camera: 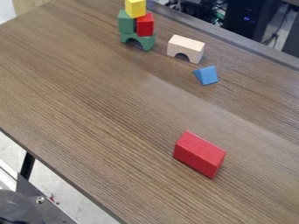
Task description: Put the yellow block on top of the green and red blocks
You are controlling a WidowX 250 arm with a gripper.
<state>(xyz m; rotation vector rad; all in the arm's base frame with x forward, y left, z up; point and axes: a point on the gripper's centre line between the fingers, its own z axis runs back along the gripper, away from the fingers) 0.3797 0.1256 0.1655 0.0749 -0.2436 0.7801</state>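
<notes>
Atop the green block point(125, 23) and the small red block point(144, 26) just beside it, see the yellow block point(135, 8); cannot tell the jaws' opening or hold.

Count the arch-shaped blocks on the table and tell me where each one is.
2. The green arch is lowest, under the upper green block and the small red block. The plain wooden arch stands between it and the blue block.

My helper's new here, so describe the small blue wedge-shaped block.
On the brown wood-grain table, find the bare wooden arch block near the far edge. Just nearer the camera lies the small blue wedge-shaped block, the only blue one.
</notes>
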